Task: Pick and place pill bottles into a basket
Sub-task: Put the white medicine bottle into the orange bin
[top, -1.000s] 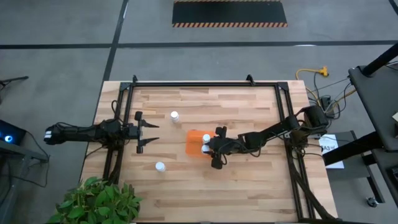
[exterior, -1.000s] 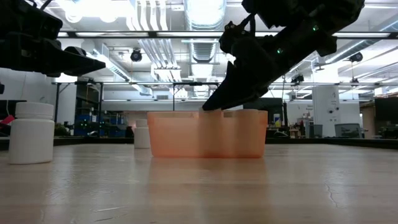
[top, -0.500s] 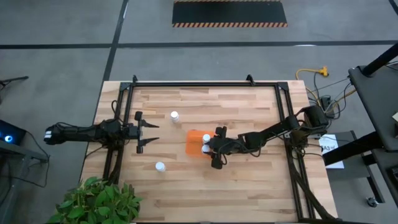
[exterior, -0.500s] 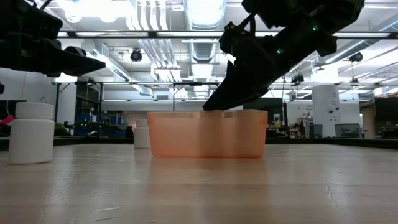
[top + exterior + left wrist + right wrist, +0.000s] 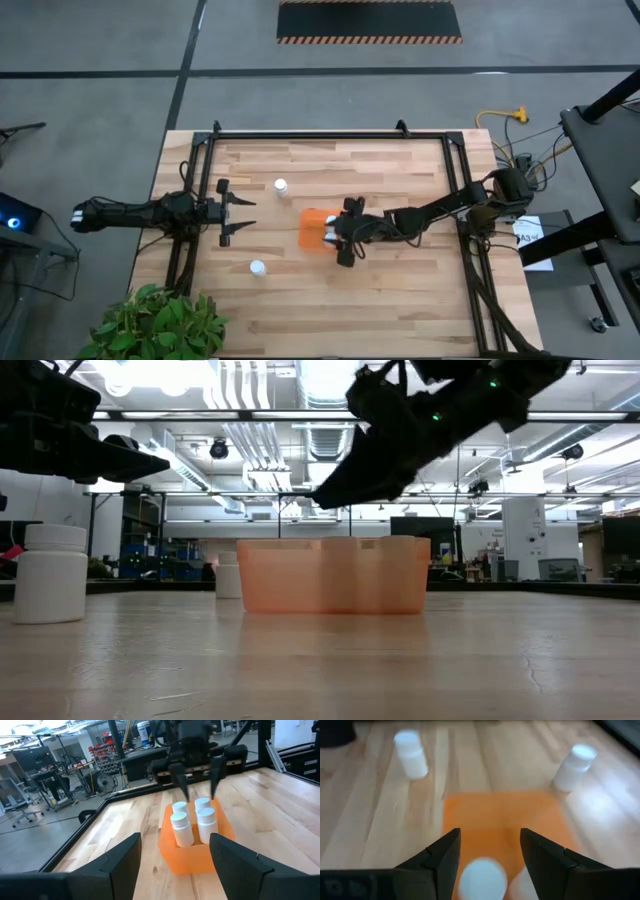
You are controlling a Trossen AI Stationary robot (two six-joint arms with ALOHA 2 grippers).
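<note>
The orange basket (image 5: 310,230) stands mid-table and also shows in the left wrist view (image 5: 172,857) and the low view (image 5: 330,575). Several white pill bottles (image 5: 195,820) stand upright in it on their bases. Two more bottles stand on the table, one toward the far side (image 5: 281,186) and one toward the near side (image 5: 258,267). My right gripper (image 5: 338,233) hovers open above the basket's right-hand bottles (image 5: 200,795); a bottle cap (image 5: 482,877) shows below its fingers, clear of them. My left gripper (image 5: 240,212) is open and empty left of the basket.
A black metal frame (image 5: 330,133) runs along the table's far, left and right sides. A potted plant (image 5: 150,325) stands at the near left corner. Bare wood lies near and right of the basket.
My right gripper has risen from the basket's rim to well above it, moving slightly toward the table's left. The bottles in the basket have stayed in place.
</note>
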